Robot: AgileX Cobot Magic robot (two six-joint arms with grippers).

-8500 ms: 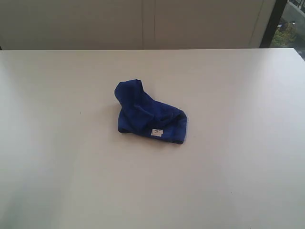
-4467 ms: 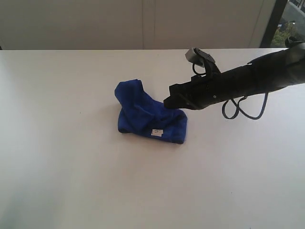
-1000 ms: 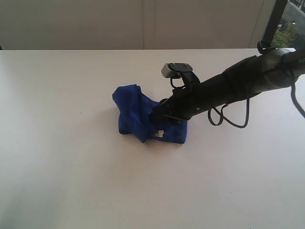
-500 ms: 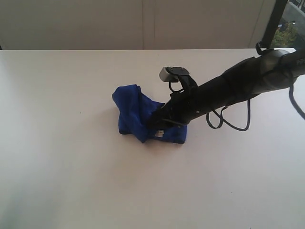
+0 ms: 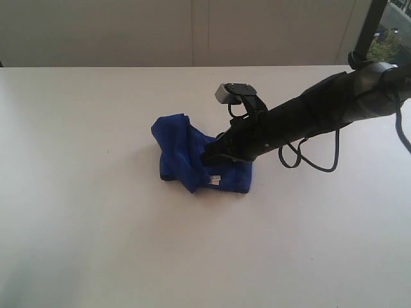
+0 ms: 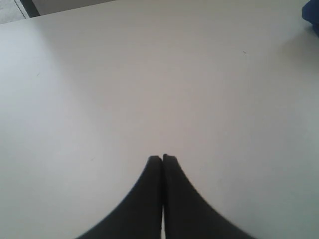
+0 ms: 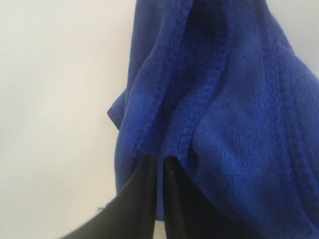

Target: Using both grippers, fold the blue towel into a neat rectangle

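Right gripper (image 5: 208, 154): fingers nearly together, empty, just above towel (image 5: 183, 147) near its middle. No fold pinched or lifted. Towel bunched at centre of table (image 5: 96, 224); white label (image 5: 215, 179) on near edge, just below gripper. Right arm reaches in from right, cable (image 5: 308, 160) looping under it. Left gripper (image 6: 162, 159): fingers pressed together, empty, over table, well apart from towel.

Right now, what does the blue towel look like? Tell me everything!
The towel is deep blue, soft and fuzzy-looking, with stitched hems. It lies crumpled in a heap on the white table, not folded yet. A small white label shows at the edge nearest the exterior camera. The right end effector is just above the towel, holding no fold.
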